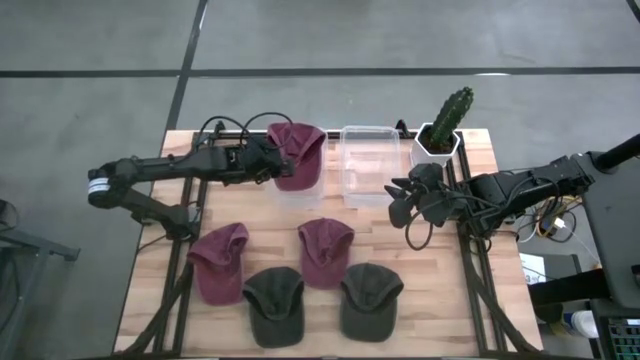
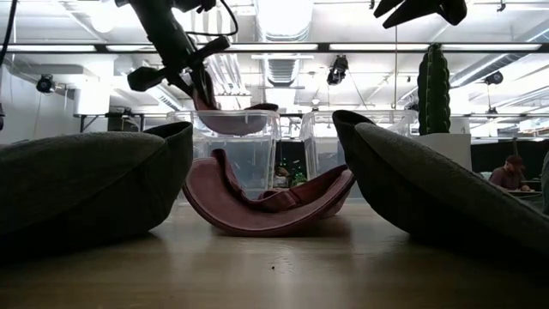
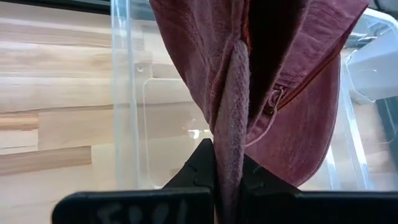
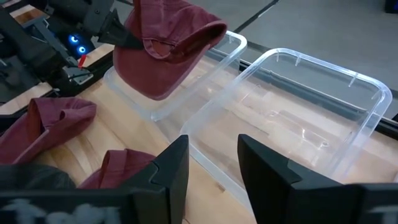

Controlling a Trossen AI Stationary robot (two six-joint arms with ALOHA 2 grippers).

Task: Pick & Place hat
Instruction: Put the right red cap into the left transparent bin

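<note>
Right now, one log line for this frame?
left gripper: shut on maroon hat, over left bin | right gripper: open, idle near right bin | table: four hats remain

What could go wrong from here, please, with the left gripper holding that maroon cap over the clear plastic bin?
1. The left gripper pinches only a fold of the maroon corduroy cap; it may slip early.
2. The cap hangs over the inside of the left clear plastic bin, but on release it could still drape over the rim or fall onto the wooden table.
3. The open right gripper hovers over the second clear bin beside it; a sideways move risks contact.
</note>
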